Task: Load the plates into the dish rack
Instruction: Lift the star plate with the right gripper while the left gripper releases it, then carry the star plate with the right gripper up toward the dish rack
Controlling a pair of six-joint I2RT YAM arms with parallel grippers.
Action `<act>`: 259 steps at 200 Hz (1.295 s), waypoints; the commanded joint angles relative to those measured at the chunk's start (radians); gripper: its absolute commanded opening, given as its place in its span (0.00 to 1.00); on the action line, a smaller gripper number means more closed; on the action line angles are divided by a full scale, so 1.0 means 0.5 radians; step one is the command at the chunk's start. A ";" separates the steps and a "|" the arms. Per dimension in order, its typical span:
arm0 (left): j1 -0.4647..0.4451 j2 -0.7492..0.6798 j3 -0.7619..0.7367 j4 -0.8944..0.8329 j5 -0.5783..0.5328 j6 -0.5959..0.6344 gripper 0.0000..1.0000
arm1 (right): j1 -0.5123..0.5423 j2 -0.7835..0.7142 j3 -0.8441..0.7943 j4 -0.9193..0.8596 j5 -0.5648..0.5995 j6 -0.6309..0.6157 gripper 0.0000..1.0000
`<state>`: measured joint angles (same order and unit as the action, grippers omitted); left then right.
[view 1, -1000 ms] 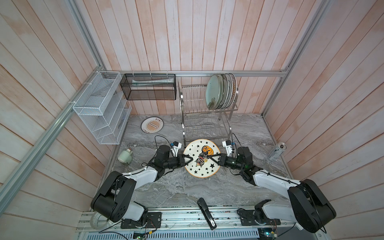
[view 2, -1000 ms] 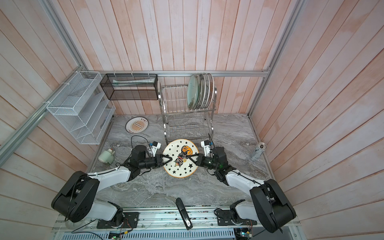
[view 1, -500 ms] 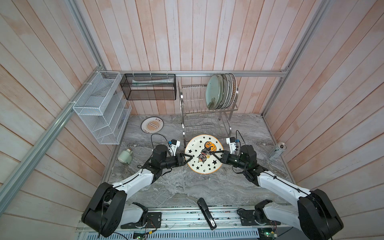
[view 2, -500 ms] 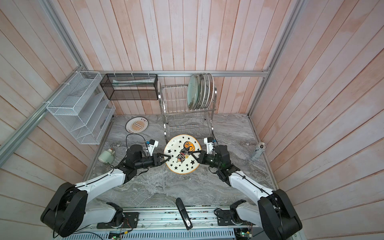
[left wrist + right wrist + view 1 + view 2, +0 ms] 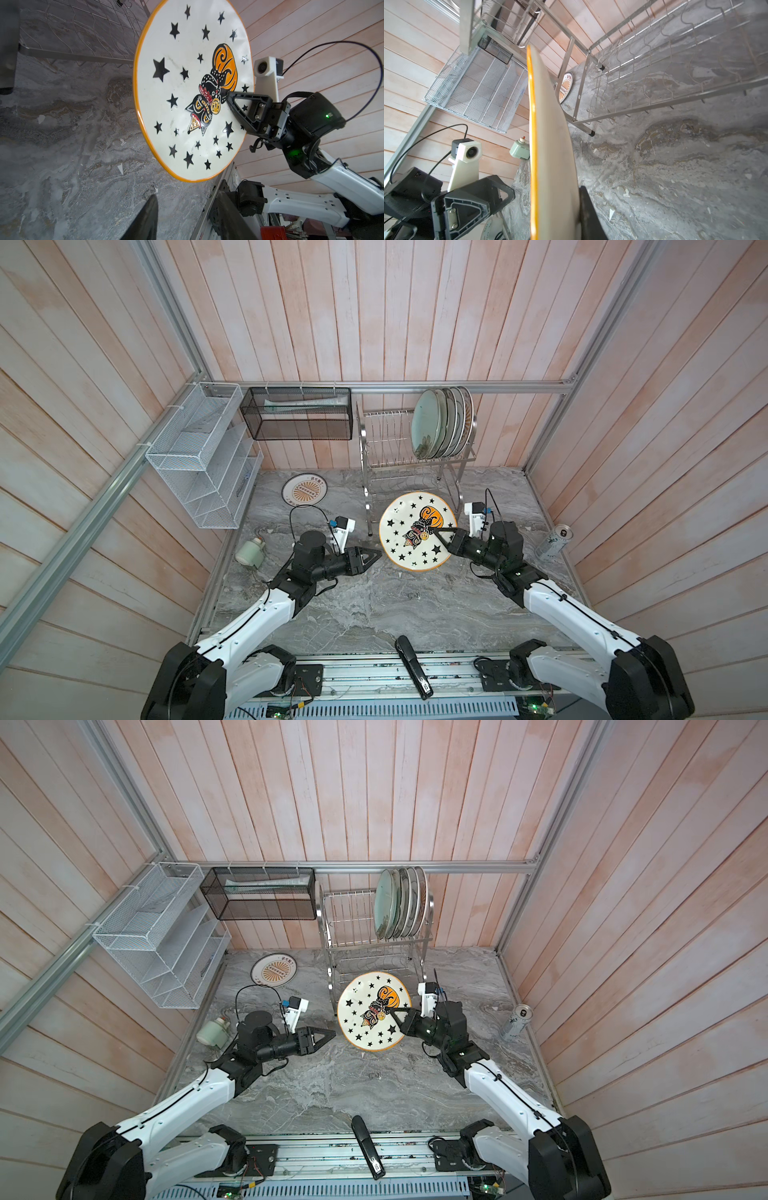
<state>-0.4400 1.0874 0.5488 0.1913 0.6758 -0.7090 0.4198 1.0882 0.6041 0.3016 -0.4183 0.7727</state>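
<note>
Two plates sit outside the rack (image 5: 386, 435): star plate (image 5: 399, 531) in R gripper (image 5: 440, 536), sunburst plate (image 5: 304, 489) flat on table (image 5: 374, 605), left of rack, well apart from both arms. R jaws are clamped on the star plate's right side. Plate is tilted, face toward L arm, just in front of rack's lower tier; can't tell if its low edge clears the table. L gripper (image 5: 376, 553) sits near plate's left edge, not touching, jaws partway apart, empty.

Stack (image 5: 424, 427) of plates stands on edge at right end of upper tier. Around: organizer (image 5: 199, 464) on left wall, basket (image 5: 297, 418) on back wall beside rack top, green jar (image 5: 250, 551) at table's left edge, can (image 5: 555, 541) at right. Rack's front legs + lower rail are right behind the held plate.

L wrist view: printed face w/ R finger (image 5: 239, 99) lying across it up to the cat print. R wrist view: plate edge-on, plain back, orange rim, other finger (image 5: 589, 212) on back, lower-tier wires beyond. Only top views show the stack.
</note>
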 commanded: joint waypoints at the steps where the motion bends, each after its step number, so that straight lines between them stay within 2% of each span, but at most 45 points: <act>1: -0.007 -0.052 0.032 -0.060 0.013 0.053 0.48 | -0.013 -0.097 0.179 0.211 -0.052 -0.014 0.00; 102: -0.007 -0.171 0.044 -0.124 0.074 0.083 0.49 | -0.027 -0.133 0.446 0.128 -0.221 -0.035 0.00; 171: -0.010 -0.210 0.015 -0.103 0.085 0.065 0.49 | -0.042 -0.011 0.798 0.060 -0.335 -0.051 0.00; 218: -0.008 -0.298 -0.013 -0.148 0.035 0.021 0.49 | -0.075 0.124 1.128 0.056 -0.275 -0.077 0.00; 259: -0.014 -0.418 -0.008 -0.279 -0.062 0.051 0.49 | -0.078 0.373 1.572 -0.066 -0.123 -0.252 0.00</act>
<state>-0.4416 0.9199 0.5488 0.1013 0.6838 -0.6998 0.3851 1.2411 1.2385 0.1837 -0.5423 0.7013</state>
